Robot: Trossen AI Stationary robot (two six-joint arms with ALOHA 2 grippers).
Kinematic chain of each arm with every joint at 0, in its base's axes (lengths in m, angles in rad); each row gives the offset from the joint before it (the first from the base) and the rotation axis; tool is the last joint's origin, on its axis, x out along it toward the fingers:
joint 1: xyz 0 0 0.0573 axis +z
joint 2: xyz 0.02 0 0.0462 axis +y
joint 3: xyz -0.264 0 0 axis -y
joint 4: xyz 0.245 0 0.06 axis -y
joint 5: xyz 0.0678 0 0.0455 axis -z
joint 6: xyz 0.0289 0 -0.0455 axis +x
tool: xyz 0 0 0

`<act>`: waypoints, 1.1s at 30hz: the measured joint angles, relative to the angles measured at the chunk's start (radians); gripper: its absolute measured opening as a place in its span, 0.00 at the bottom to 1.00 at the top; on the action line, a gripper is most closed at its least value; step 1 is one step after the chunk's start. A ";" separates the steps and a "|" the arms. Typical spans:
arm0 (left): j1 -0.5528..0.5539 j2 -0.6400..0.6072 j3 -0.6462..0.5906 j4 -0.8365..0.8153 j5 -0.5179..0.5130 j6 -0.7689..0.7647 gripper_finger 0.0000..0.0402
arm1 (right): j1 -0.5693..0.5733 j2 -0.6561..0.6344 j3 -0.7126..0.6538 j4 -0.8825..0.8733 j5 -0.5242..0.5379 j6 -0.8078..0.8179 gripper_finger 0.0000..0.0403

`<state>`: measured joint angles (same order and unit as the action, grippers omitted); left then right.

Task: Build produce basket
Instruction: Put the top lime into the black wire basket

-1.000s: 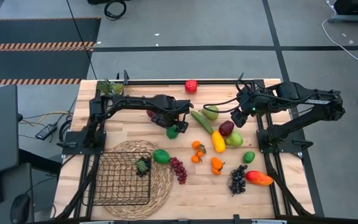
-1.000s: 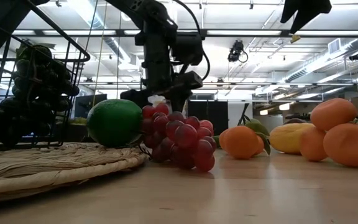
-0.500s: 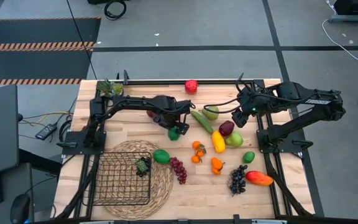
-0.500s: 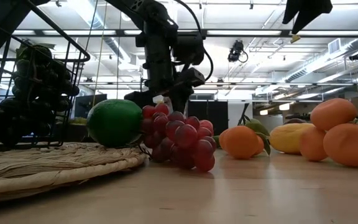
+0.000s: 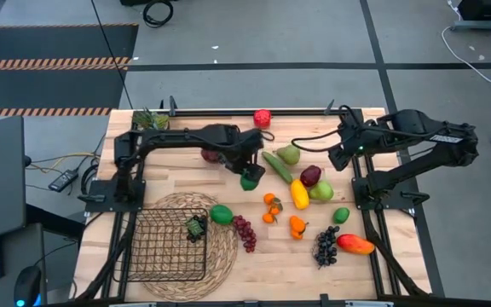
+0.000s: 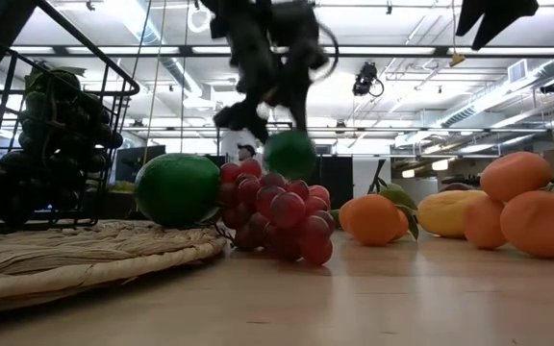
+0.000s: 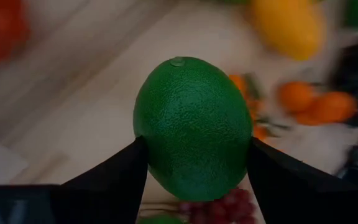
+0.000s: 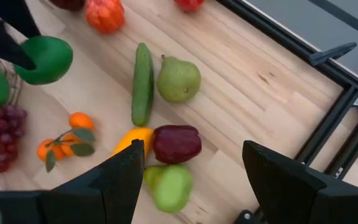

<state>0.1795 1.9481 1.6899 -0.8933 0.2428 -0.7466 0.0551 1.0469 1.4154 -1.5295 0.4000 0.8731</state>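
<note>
The left gripper (image 5: 250, 176) holds a round green toy lime (image 7: 191, 127) between its two dark fingers (image 7: 114, 180), which press on both sides of the fruit. In the low view this lime (image 6: 289, 153) hangs in the air, above the bunch of dark red toy grapes (image 6: 277, 211) and clear of the wooden surface (image 5: 177, 179). In the high view the lime (image 5: 251, 180) is near the middle of the surface, just beside the long green toy cucumber (image 5: 276, 165). The square black wire-mesh basket (image 5: 147, 256) stands on the round woven straw mat (image 5: 224, 251) at the front left part, and a small dark object lies inside near its corner. A second green lime (image 5: 221, 214) rests on the edge of the mat. The right gripper (image 8: 191, 180) hovers with its fingers spread apart and empty, above the green pear (image 8: 178, 79), the dark red fruit (image 8: 176, 144) and the yellow squash (image 5: 299, 194).
</note>
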 joint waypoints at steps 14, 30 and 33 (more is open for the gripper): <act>-0.034 -0.201 0.190 -0.139 -0.004 0.132 0.63 | 0.002 0.017 0.000 0.014 -0.004 0.094 0.69; -0.156 -0.467 0.191 -0.351 -0.025 0.208 0.62 | 0.002 0.129 0.000 0.194 -0.070 0.261 0.69; -0.174 -0.502 0.191 -0.388 -0.032 0.209 0.63 | 0.002 0.163 0.000 0.276 -0.104 0.292 0.69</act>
<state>0.0050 1.4461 1.8805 -1.2815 0.2110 -0.5381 0.0570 1.2102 1.4151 -1.2534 0.2963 1.1654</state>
